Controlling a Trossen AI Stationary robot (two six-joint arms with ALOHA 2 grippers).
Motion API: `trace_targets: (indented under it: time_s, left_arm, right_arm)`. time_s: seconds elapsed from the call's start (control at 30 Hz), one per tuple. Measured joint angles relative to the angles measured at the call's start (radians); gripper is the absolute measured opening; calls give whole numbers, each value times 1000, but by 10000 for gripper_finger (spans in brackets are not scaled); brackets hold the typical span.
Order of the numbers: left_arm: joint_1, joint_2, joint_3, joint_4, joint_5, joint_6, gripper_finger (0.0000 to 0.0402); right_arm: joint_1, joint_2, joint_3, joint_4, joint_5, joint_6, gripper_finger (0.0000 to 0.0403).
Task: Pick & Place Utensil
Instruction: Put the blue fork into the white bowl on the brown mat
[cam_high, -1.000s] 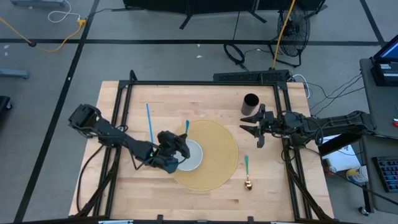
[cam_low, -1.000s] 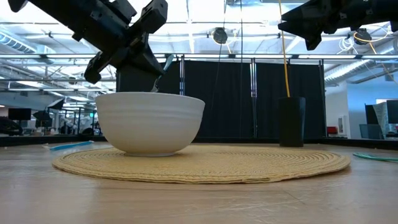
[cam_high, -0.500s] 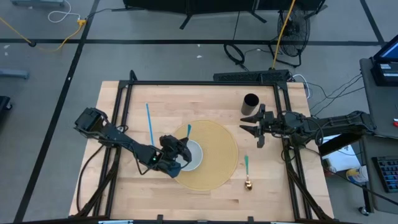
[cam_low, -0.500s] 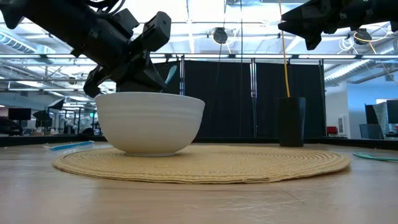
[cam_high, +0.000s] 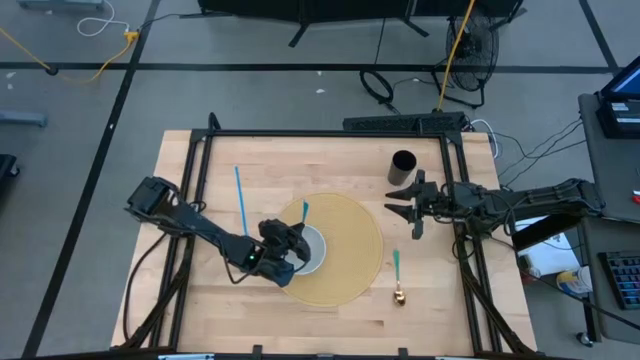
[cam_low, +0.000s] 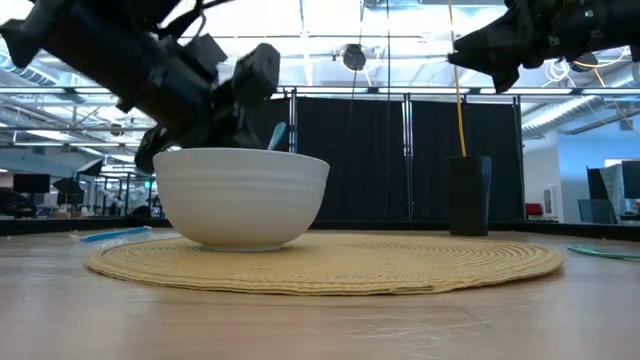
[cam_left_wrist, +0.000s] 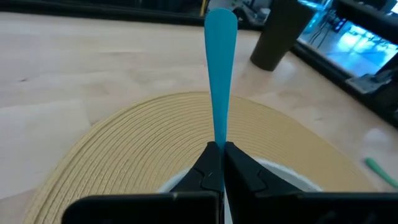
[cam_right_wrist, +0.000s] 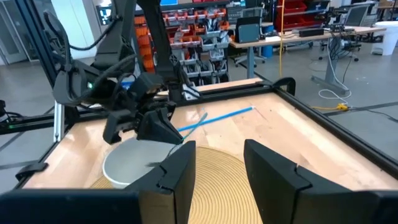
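Grey floor (cam_high: 90, 110) crossed by dark tape lines, black curtains (cam_low: 400, 160) behind, what looks like parts shelving (cam_right_wrist: 186, 43) beyond.

The left gripper (cam_high: 290, 250) and its arm fill the space over the near-left side of the white bowl (cam_high: 308, 249), with the blue utensil (cam_high: 303, 211) it pinches slanting up over the far rim, so that side is blocked. The woven mat (cam_high: 350, 240) lies bare to the right of the bowl, and the surface (cam_high: 300, 160) stays open along the far edge apart from a long blue stick (cam_high: 240, 198) at left and the dark cup (cam_high: 403, 163) at right. The right gripper (cam_high: 400, 208) hangs with spread fingers above the wood just right of the mat, with a green spoon (cam_high: 397, 272) lying on the wood nearer the front.
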Motion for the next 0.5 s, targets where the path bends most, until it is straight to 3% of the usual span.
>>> trace_targets:
  time_s: [0.5]
  left_arm:
    - [6, 11, 0, 4, 0, 9, 11]
  right_arm:
    - [0, 0, -3, 15, 0, 2, 130]
